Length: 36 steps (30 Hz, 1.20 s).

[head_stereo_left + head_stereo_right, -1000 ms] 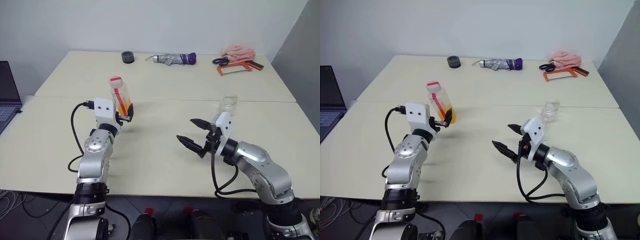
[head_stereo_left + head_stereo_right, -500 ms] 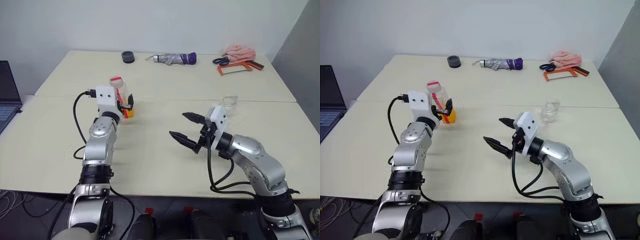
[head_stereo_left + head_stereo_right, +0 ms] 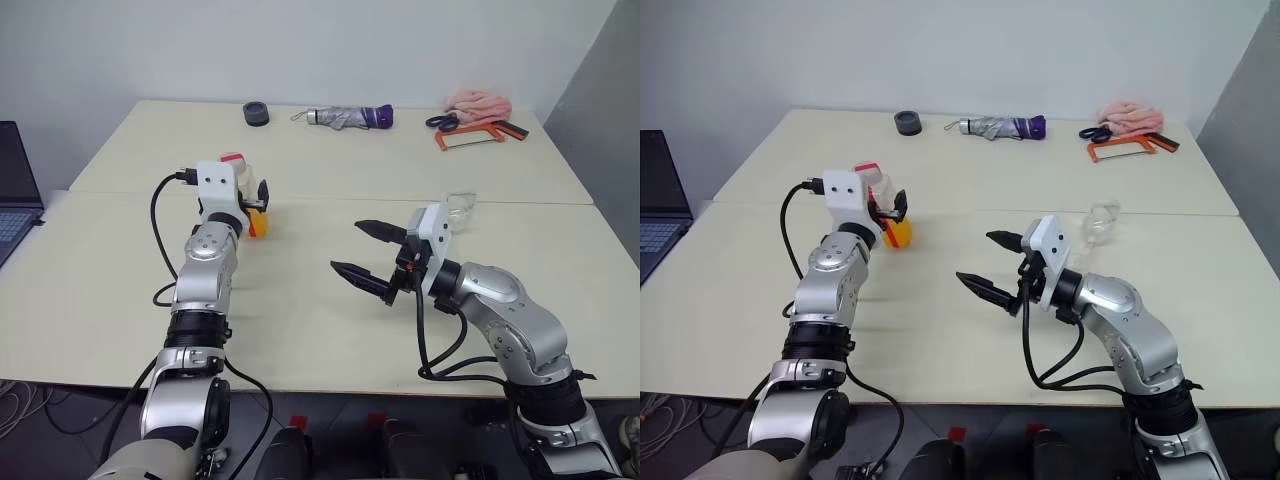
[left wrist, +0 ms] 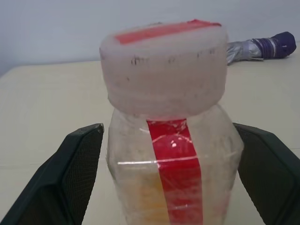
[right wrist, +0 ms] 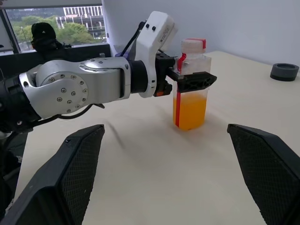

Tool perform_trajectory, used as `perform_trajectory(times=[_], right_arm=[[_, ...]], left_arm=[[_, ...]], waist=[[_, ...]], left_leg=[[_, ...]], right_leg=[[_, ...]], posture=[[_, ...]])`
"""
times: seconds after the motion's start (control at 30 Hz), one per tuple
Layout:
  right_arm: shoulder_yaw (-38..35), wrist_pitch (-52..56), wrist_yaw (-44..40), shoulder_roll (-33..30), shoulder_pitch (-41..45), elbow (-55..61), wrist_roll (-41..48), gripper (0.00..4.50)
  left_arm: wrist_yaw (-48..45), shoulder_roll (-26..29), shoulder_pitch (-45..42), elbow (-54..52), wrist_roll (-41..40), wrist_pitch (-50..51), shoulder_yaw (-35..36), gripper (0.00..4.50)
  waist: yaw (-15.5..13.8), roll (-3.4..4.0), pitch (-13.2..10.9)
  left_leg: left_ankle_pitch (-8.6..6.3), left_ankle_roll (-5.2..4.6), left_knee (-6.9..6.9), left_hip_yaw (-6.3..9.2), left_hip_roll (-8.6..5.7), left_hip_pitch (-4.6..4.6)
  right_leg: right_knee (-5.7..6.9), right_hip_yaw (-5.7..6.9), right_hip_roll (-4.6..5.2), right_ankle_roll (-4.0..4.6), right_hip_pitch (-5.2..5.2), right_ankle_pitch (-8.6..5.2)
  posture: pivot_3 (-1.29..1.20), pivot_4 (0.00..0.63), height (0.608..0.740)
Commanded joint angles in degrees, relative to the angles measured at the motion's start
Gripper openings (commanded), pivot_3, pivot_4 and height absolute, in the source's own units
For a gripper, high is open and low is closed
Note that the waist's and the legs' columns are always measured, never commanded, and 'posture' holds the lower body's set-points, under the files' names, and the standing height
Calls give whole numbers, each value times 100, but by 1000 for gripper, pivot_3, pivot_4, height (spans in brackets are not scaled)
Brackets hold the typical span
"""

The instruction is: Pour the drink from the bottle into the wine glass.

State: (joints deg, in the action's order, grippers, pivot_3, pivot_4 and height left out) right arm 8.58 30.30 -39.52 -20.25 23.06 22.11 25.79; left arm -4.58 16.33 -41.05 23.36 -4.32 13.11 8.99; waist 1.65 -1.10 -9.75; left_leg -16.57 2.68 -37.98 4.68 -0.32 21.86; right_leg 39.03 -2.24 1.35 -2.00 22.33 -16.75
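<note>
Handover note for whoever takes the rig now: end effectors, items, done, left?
Left end effector: open, fingers either side of the bottle, no squeeze visible yet.
Right end effector: open, empty, hovering above the table mid-front.
Bottle: upright on the table, cap on, drink filling its lower part.
Wine glass: upright on the table, behind the right end effector, looks empty.
Done: left end effector lined up on the bottle.
Left: grasp, uncap, pour into the wine glass.

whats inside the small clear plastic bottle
Translucent orange drink fills the lower part of the small clear plastic bottle; above it looks empty. The red tape strip covers a narrow band of it.
</note>
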Motion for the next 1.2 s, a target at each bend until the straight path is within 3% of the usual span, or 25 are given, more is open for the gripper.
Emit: perform_trajectory(times=[0.03, 0.4, 0.67, 0.7, 0.9, 1.07, 1.2], right_arm=[[-21, -150, -20, -1, 57, 108, -13, 4500], [-13, -190, -7, 10, 32, 81, -55, 4500], [-31, -184, 2, 4, 29, 98, -41, 4500], [-31, -183, 4, 3, 27, 103, -41, 4500], [-56, -257, 52, -3, 17, 121, -101, 4500], [-411, -562, 165, -183, -170, 281, -240, 4500], [-801, -228, 17, -563, -328, 712, 192, 4500]], left_arm=[[-6, 78, -235, 39, 51, -147, 1, 4443], [47, 15, -413, 230, 20, -239, 26, 4443], [-5, -23, -339, 100, -33, -211, 19, 2044], [-14, -28, -316, 64, -37, -202, 14, 1912], [-243, -37, -79, -295, -147, -183, -22, 1871], [-1517, -138, 309, -1053, -852, -113, -229, 1869], [-2937, -78, 526, -1568, -1507, 61, -597, 1868]], waist=[[0, 0, 0], [0, 0, 0], [0, 0, 0], [1, 0, 0], [1, 0, 0], [-12, 0, 0], [-24, -1, -1]], left_leg=[[0, 0, 0, 0, 0, 0], [1, 2, 0, 0, 0, 0], [2, 3, 0, 0, 0, 1], [2, 3, 0, 0, 0, 1], [3, 6, 0, 1, 1, 2], [10, 17, 0, 1, 4, 5], [11, 19, -4, 4, 0, 14]], right_leg=[[0, 0, 0, 0, 0, 0], [0, 0, 0, 0, 0, 0], [0, 0, 0, 0, 1, 0], [0, 0, 0, 0, 1, 0], [0, -1, 1, 0, 2, 0], [0, -1, 8, 0, 3, 0], [-1, 3, 26, 0, 2, 0]], posture=[[0, 150, 740], [0, 150, 740], [0, 150, 740], [0, 150, 740], [0, 150, 740], [0, 150, 740], [0, 150, 740]])
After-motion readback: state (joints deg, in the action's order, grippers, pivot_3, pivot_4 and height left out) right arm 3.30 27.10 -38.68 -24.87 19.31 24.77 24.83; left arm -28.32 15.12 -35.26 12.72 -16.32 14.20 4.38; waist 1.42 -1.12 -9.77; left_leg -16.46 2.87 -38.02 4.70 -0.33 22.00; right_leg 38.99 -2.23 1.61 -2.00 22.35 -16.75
